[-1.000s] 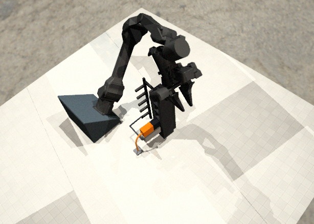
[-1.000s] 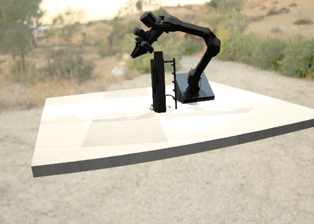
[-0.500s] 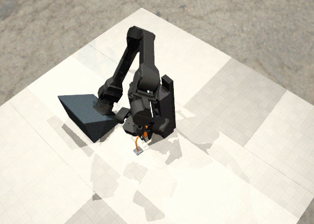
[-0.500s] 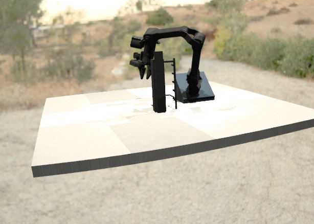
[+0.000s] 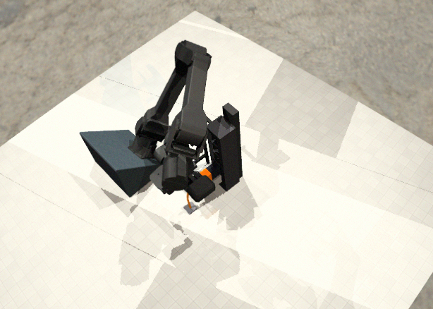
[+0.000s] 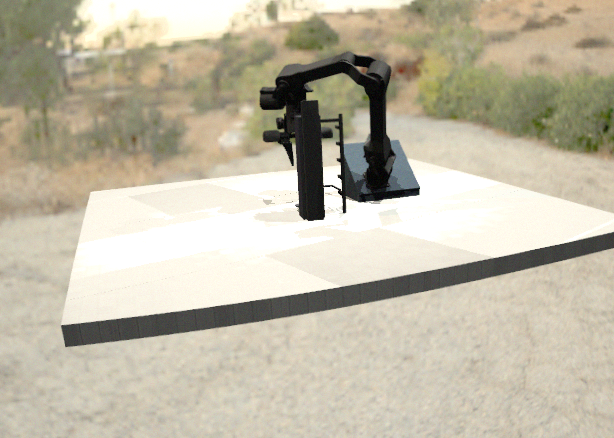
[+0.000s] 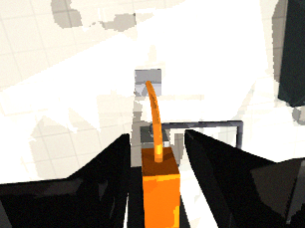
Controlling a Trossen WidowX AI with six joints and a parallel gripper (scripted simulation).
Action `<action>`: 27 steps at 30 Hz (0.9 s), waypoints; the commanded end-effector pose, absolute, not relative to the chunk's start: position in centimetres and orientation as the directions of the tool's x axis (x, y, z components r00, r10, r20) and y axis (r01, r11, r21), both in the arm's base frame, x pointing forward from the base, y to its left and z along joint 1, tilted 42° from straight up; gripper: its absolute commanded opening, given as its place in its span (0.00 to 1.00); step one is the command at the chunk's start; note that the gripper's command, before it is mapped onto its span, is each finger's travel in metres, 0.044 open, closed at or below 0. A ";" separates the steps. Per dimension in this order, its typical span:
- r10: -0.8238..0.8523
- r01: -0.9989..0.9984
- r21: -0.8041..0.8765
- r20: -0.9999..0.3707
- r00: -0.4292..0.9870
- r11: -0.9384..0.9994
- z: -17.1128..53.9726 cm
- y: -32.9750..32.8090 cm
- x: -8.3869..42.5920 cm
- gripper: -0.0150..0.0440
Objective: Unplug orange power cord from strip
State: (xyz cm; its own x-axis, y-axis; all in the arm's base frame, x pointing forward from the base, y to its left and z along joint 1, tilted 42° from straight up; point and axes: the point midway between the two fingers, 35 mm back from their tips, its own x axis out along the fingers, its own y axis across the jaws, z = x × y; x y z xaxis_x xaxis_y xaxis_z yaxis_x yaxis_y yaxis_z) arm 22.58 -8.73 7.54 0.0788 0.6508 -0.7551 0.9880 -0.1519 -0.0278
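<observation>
The black power strip (image 5: 231, 149) (image 6: 310, 161) stands upright. The orange plug (image 5: 206, 173) (image 7: 161, 202) is low at its side, partly hidden by the arm in the top view; whether it is seated is hidden. The orange cord (image 5: 188, 200) (image 7: 155, 113) runs from the plug to a small grey block (image 5: 190, 208) (image 7: 148, 76). My gripper (image 7: 157, 138) is part open and points down over the plug. In the wrist view the plug shows between the fingers, with a gap on either side. One finger hangs beside the strip in the exterior view; the other is hidden behind it.
A thin black rack (image 6: 340, 151) with short pegs stands close beside the strip, on the arm's side. A thin dark bar (image 7: 209, 124) runs just past the right fingertip in the wrist view. The dark wedge-shaped base (image 5: 116, 149) (image 6: 407, 171) carries the arm.
</observation>
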 end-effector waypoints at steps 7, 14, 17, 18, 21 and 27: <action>0.652 0.987 -0.039 -0.755 0.073 -0.155 8.3 -7.9 22.7 0.53; 0.652 0.987 -0.039 -0.754 0.073 -0.155 9.0 -7.0 22.8 0.53; 0.653 0.987 -0.039 -0.754 0.073 -0.155 9.3 -6.7 22.9 0.53; 0.653 0.987 -0.039 -0.754 0.073 -0.155 9.4 -6.5 22.9 0.53; 0.653 0.987 -0.039 -0.754 0.073 -0.155 9.7 -6.2 22.9 0.53; 0.654 0.987 -0.039 -0.753 0.073 -0.155 10.1 -5.7 22.9 0.53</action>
State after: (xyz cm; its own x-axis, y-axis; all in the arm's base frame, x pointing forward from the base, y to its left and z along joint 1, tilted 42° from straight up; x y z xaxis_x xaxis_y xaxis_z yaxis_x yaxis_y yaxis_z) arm 22.92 -6.02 9.84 0.0689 0.6500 -0.7568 0.9880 -0.1497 -0.0386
